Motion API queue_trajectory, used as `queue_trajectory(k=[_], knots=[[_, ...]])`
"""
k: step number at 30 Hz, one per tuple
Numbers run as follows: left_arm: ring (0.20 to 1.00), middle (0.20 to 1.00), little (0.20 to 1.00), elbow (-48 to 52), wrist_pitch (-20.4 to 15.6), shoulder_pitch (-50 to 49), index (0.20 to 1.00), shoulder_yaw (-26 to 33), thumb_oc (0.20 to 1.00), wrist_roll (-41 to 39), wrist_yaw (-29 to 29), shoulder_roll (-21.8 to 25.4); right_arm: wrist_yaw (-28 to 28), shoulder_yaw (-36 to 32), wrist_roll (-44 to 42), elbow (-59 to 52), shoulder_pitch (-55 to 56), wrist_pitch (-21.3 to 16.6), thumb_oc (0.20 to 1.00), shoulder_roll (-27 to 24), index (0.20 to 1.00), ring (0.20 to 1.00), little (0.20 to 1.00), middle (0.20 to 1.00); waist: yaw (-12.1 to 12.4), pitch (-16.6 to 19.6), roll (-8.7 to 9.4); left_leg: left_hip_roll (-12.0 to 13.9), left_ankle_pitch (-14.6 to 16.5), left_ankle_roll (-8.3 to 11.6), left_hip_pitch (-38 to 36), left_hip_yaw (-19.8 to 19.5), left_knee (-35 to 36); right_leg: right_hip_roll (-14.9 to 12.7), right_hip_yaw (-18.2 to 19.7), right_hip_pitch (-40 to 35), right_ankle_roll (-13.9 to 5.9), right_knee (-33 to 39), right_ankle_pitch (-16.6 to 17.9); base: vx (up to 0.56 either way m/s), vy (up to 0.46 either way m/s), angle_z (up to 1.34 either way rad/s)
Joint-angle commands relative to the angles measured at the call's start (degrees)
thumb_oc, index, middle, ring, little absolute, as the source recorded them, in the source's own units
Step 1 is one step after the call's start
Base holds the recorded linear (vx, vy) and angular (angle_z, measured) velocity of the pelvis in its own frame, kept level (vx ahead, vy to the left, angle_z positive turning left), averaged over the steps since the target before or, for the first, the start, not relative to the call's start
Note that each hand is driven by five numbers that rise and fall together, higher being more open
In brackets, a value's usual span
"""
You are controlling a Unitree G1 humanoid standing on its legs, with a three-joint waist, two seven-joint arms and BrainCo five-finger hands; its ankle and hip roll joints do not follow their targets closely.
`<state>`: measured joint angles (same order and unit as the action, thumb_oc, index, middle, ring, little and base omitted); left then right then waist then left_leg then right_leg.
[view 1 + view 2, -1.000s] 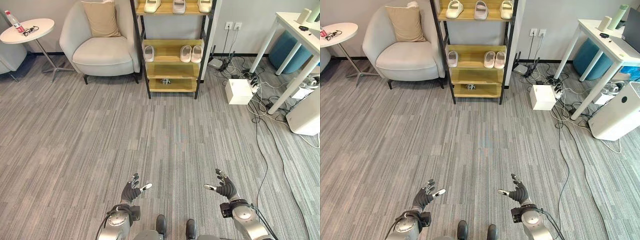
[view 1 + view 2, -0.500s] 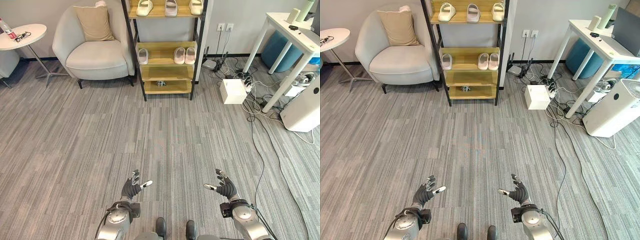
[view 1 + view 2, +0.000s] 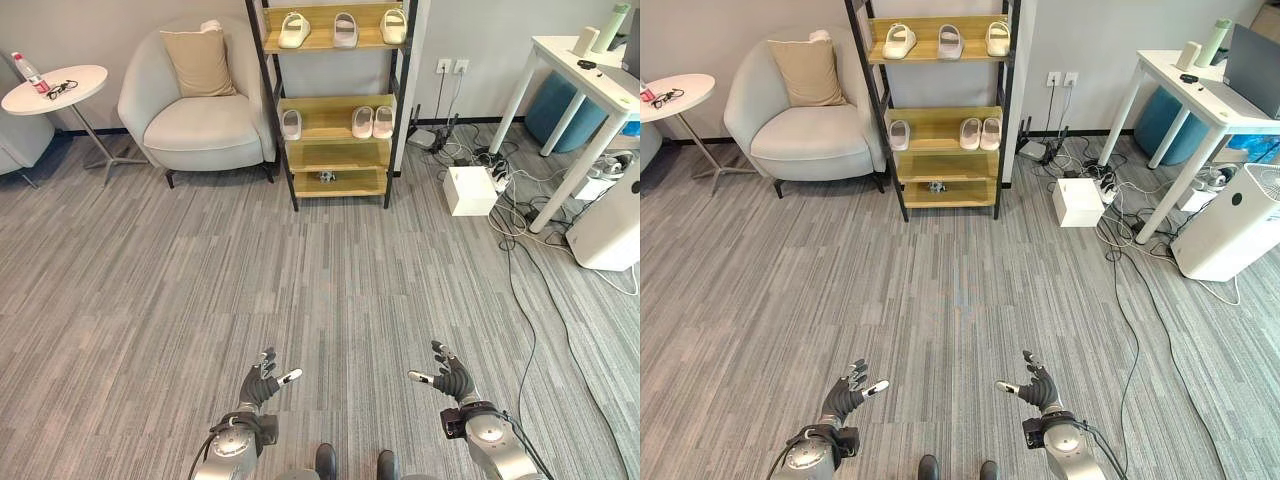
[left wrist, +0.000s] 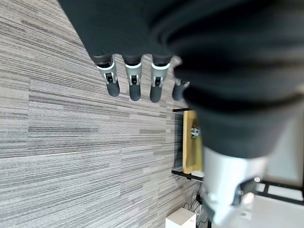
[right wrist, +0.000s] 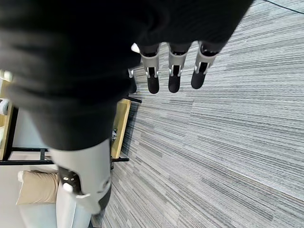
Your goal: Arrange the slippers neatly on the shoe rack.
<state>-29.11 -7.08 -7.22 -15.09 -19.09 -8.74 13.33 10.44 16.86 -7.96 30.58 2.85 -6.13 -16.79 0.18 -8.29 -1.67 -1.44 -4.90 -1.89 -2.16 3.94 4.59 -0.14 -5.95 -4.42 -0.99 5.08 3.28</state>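
My view tilts up; the shoe rack (image 3: pixel 338 100) sits well ahead, slippers (image 3: pixel 372 121) untouched, left hand (image 3: pixel 262 379) and right hand (image 3: pixel 450 376) relaxed, empty.

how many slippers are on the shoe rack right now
6. Three on the top shelf: left, middle, right. Three on the middle shelf: one alone at left, a pair at right.

Left hand (image 3: pixel 262 381) and right hand (image 3: pixel 450 376): silver fingers with dark tips, thumb set apart. A dark ribbed cover encloses the back of each hand and the wrist. Behind each wrist, the forearm is a silver-grey rounded housing with a circular end cap.
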Motion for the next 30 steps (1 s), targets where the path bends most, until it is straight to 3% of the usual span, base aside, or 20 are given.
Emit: queue_trajectory(k=[1,11,16,18,19,21,22,25,27,30], knots=[[1.000,1.000,1.000,0.58,-2.29,2.50,1.000,1.34,1.000,0.35,-0.17,1.03,-0.16,-0.49,-0.77,-3.22,-1.37,-1.94,1.000,-0.40,1.000,1.000,1.000,1.000,0.04,0.63,2.33,3.19,5.75,3.48,-1.08,-1.03,0.41,-5.70,-0.07,-1.67,-5.26,-0.08,-6.54,0.00,0.000,0.00],[1.000,1.000,1.000,1.47,-2.76,2.90,1.000,3.38,1.000,-0.82,-1.03,1.18,0.03,-1.13,-2.02,-2.71,-1.44,-1.80,1.000,-0.28,1.000,1.000,1.000,1.000,0.28,-1.31,2.65,2.69,5.54,3.27,0.49,-0.95,0.41,-6.19,0.07,-0.15,-5.68,-0.08,-5.92,0.00,0.019,0.00],[1.000,1.000,1.000,3.35,-3.86,3.71,1.000,3.95,1.000,-0.12,-2.15,2.31,0.83,-1.06,-1.35,-2.99,-3.01,-1.96,1.000,-0.84,1.000,1.000,1.000,1.000,1.14,-2.85,3.91,1.94,5.59,2.55,1.55,-1.19,0.41,-6.77,-0.27,0.60,-6.43,-0.08,-5.35,0.00,0.099,0.02],[1.000,1.000,1.000,4.76,-4.28,4.00,1.000,4.20,1.000,0.39,-2.12,3.21,0.93,-1.23,-0.87,-3.22,-3.51,-2.00,1.000,-1.06,1.000,1.000,1.000,1.000,1.45,-3.70,4.46,1.48,5.91,1.85,1.98,-1.24,0.20,-7.42,0.25,2.70,-6.93,-3.80,-5.67,-0.05,0.143,-0.01],[1.000,1.000,1.000,6.02,-4.58,4.24,1.000,4.22,1.000,1.79,-1.79,4.42,0.66,-0.94,0.31,-3.63,-4.22,-1.91,1.000,-1.00,1.000,1.000,1.000,1.000,1.79,-5.38,4.71,1.26,6.75,0.84,1.62,-0.88,-0.56,-8.13,0.70,8.42,-8.86,-14.98,-5.67,-0.04,0.185,-0.21],[1.000,1.000,1.000,5.62,-4.41,5.00,1.000,4.08,1.000,3.33,-1.89,4.88,0.44,-0.75,1.07,-3.98,-4.63,-1.72,1.000,-0.82,1.000,1.000,1.000,1.000,1.09,-6.88,4.01,1.93,7.88,0.37,-0.65,-0.63,-0.49,-8.34,0.95,14.04,-10.22,-25.53,-3.83,0.12,0.159,-0.28],[1.000,1.000,1.000,5.61,-4.50,5.20,1.000,4.02,1.000,3.44,-2.01,4.78,0.42,-0.81,0.90,-4.31,-4.51,-1.79,1.000,-0.81,1.000,1.000,1.000,1.000,0.91,-7.06,3.93,1.92,8.46,0.44,-1.69,-0.60,-0.21,-8.35,0.50,15.39,-9.87,-25.69,-3.82,0.25,0.063,-0.02],[1.000,1.000,1.000,6.87,-4.92,6.60,1.000,3.66,1.000,3.31,-2.44,4.78,0.62,-0.87,0.76,-5.42,-4.89,-1.81,1.000,-1.83,1.000,1.000,1.000,1.000,-0.14,-7.96,4.30,1.08,10.31,1.11,-4.41,-0.93,0.41,-8.65,-3.26,17.88,-8.17,-17.09,-1.96,0.27,-0.058,-0.02],[1.000,1.000,1.000,6.56,-5.09,7.99,1.000,3.36,1.000,3.56,-2.63,4.74,0.89,-0.92,0.87,-5.70,-5.03,-1.73,1.000,-2.18,1.000,1.000,1.000,1.000,-1.24,-8.14,4.45,1.13,12.02,1.93,-6.33,-1.56,0.41,-8.35,-5.52,18.00,-8.41,-9.93,-0.33,0.33,-0.116,0.00],[1.000,1.000,1.000,7.08,-5.41,9.42,1.000,2.93,1.000,4.37,-2.83,4.50,0.82,-1.32,1.87,-7.09,-3.85,-1.67,1.000,-2.93,1.000,1.000,1.000,1.000,-2.93,-7.46,4.87,1.42,14.72,2.72,-8.98,-2.69,0.41,-7.27,-3.90,18.21,-8.63,-4.47,1.03,0.35,-0.137,0.24]])
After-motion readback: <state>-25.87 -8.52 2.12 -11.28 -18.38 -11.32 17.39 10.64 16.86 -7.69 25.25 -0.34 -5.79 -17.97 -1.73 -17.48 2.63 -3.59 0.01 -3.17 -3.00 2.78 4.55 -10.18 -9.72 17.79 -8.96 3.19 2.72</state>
